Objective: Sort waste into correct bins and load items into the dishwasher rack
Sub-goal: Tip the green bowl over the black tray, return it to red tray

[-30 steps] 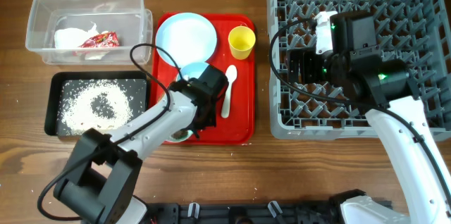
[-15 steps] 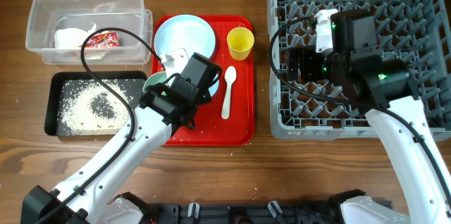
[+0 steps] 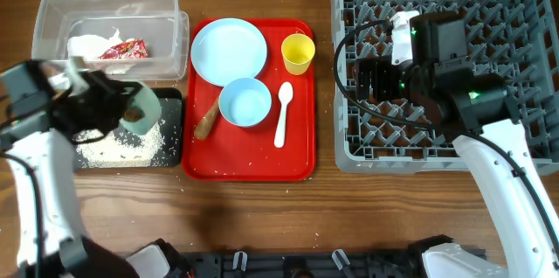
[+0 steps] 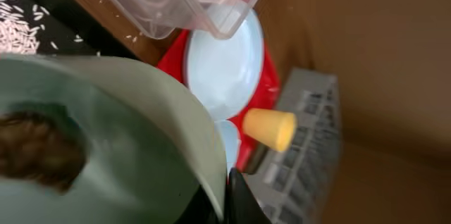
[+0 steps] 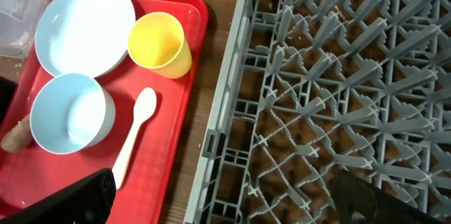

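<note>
Rice grains (image 3: 109, 147) lie in the black tray (image 3: 174, 129). Above it the left tool (image 3: 113, 107) grips the tilted pale green bowl (image 3: 147, 108) by its rim, a dark food lump (image 4: 39, 150) inside. The right tool (image 3: 360, 79) hangs released over the rack (image 3: 515, 16).

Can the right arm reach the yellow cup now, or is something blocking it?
Probably yes. The yellow cup stands upright at the red tray edge nearest the rack, nothing above it. The left end effector, holding the pale green bowl, is away over the black tray.
</note>
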Controlling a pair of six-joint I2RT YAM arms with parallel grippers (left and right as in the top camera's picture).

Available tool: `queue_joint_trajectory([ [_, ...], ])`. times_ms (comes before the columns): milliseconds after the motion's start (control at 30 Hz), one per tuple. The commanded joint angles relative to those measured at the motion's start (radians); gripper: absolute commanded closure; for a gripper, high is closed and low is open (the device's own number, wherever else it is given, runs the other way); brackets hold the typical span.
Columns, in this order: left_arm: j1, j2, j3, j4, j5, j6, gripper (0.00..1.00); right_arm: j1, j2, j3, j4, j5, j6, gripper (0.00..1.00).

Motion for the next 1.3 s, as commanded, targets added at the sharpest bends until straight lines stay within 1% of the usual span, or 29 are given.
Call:
queue_joint_trajectory([
  [0, 0.169, 0.15, 0.013, 0.01, 0.422, 0.054, 0.96, 0.005, 0.013, 0.023, -0.001, -0.013, 0.011, 0.0],
  [33, 0.196, 0.227, 0.013, 0.035, 0.526, 0.054, 0.96, 0.005, 0.013, 0.023, -0.002, -0.013, 0.012, 0.0],
  [100, 0.207, 0.344, 0.013, 0.087, 0.696, 0.051, 0.96, 0.005, 0.013, 0.023, -0.002, -0.013, 0.011, 0.0],
  [133, 0.206, 0.389, 0.013, 0.104, 0.734, 0.031, 0.96, 0.005, 0.013, 0.023, -0.003, -0.013, 0.012, 0.0],
  [200, 0.206, 0.427, 0.013, 0.104, 0.733, 0.021, 0.96, 0.005, 0.013, 0.023, -0.005, -0.013, 0.011, 0.0],
  [300, 0.206, 0.425, 0.014, 0.108, 0.733, -0.007, 0.96, 0.005, 0.013, 0.023, -0.004, -0.013, 0.012, 0.0],
  [367, 0.196, 0.41, 0.022, 0.105, 0.733, -0.008, 0.96, 0.005, 0.013, 0.023, -0.005, -0.014, 0.012, 0.0],
  [400, 0.171, 0.375, 0.029, 0.105, 0.733, 0.016, 0.96, 0.005, 0.013, 0.023, -0.005, -0.014, 0.011, 0.0],
  [433, 0.143, 0.333, 0.034, 0.105, 0.695, 0.021, 0.96, 0.005, 0.013, 0.023, -0.005, -0.014, 0.011, 0.0],
  [467, 0.105, 0.275, 0.034, 0.103, 0.613, 0.021, 0.96, 0.005, 0.013, 0.023, -0.005, -0.014, 0.011, 0.0],
  [500, 0.046, 0.196, 0.034, 0.095, 0.479, 0.021, 0.96, 0.005, 0.013, 0.023, -0.005, -0.014, 0.011, 0.0],
  [533, -0.027, 0.121, 0.034, 0.071, 0.329, 0.021, 0.96, 0.005, 0.013, 0.023, -0.005, -0.014, 0.011, 0.0],
  [567, -0.124, 0.053, 0.034, 0.014, 0.15, 0.043, 0.96, 0.005, 0.013, 0.023, -0.005, -0.014, 0.011, 0.0],
  [600, -0.192, 0.02, 0.034, -0.026, 0.024, 0.061, 0.96, 0.005, 0.013, 0.023, -0.004, -0.014, 0.011, 0.0],
  [633, -0.312, -0.018, 0.034, -0.095, -0.212, 0.074, 0.96, 0.005, 0.013, 0.023, -0.003, -0.014, 0.011, 0.0],
  [667, -0.394, -0.028, 0.034, -0.127, -0.33, 0.074, 0.96, 0.005, 0.013, 0.023, -0.001, -0.013, 0.011, 0.0],
  [700, -0.518, -0.026, 0.034, -0.161, -0.463, 0.074, 0.96, 0.005, 0.013, 0.023, 0.004, -0.014, 0.011, 0.0],
  [733, -0.642, -0.012, 0.032, -0.18, -0.562, 0.074, 0.96, 0.005, 0.013, 0.023, 0.01, -0.014, 0.011, 0.0],
  [800, -0.793, 0.016, 0.032, -0.198, -0.69, 0.069, 0.96, 0.005, 0.013, 0.023, 0.016, -0.013, 0.01, 0.0],
  [833, -0.867, 0.037, 0.032, -0.202, -0.74, 0.058, 0.96, 0.005, 0.013, 0.023, 0.018, -0.014, 0.011, 0.0],
  [867, -0.919, 0.056, 0.032, -0.202, -0.76, 0.058, 0.96, 0.005, 0.013, 0.023, 0.019, -0.014, 0.011, 0.0],
  [933, -0.997, 0.108, 0.032, -0.201, -0.793, 0.048, 0.96, 0.005, 0.013, 0.023, 0.019, -0.024, 0.011, 0.0],
  [1067, -1.069, 0.224, 0.032, -0.176, -0.805, 0.043, 0.96, 0.005, 0.013, 0.023, 0.034, -0.066, 0.011, 0.0],
  [1167, -1.093, 0.246, 0.032, -0.167, -0.804, 0.043, 0.95, 0.005, 0.013, 0.023, 0.037, -0.071, 0.011, 0.0],
  [1200, -1.099, 0.246, 0.032, -0.163, -0.801, 0.043, 0.88, 0.005, 0.013, 0.023, 0.04, -0.085, 0.011, 0.0],
  [1233, -1.101, 0.246, 0.032, -0.161, -0.797, 0.042, 0.75, 0.005, 0.013, 0.023, 0.045, -0.1, 0.011, 0.0],
  [1267, -1.101, 0.245, 0.033, -0.16, -0.789, 0.039, 0.65, 0.005, 0.013, 0.023, 0.054, -0.111, 0.011, 0.0],
])
